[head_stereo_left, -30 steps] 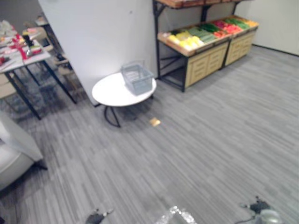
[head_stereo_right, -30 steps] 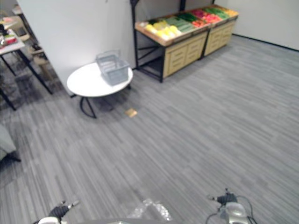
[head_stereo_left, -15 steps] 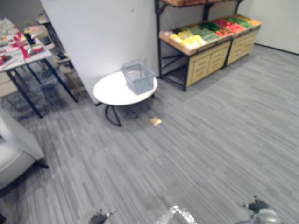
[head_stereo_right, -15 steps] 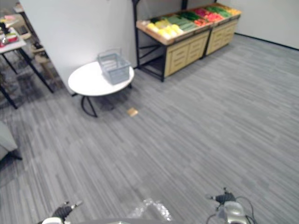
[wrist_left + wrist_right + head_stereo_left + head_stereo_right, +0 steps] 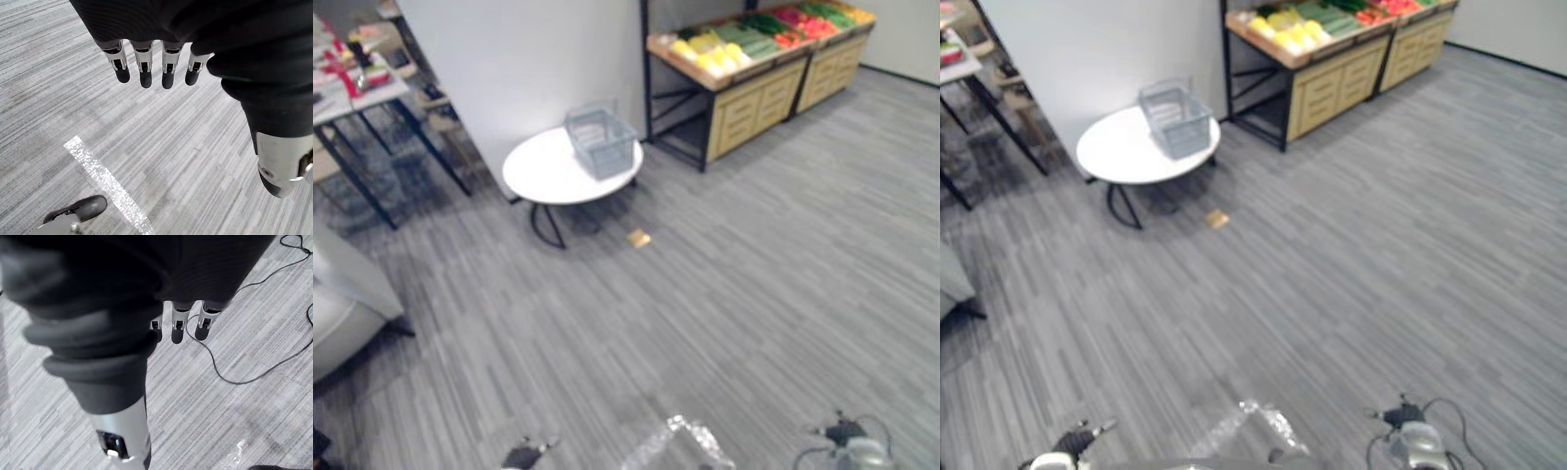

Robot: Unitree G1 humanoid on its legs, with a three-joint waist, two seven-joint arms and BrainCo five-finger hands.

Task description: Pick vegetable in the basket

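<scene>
Two wooden stands at the upper right of the left eye view carry the vegetables. A grey wire basket sits on a round white table at upper centre, just to the left of them. In the right eye view the basket stands near the table's right edge, upper left. In the left wrist view the left hand hangs straight-fingered and empty over the grey floor. In the right wrist view the right hand hangs relaxed and empty too.
</scene>
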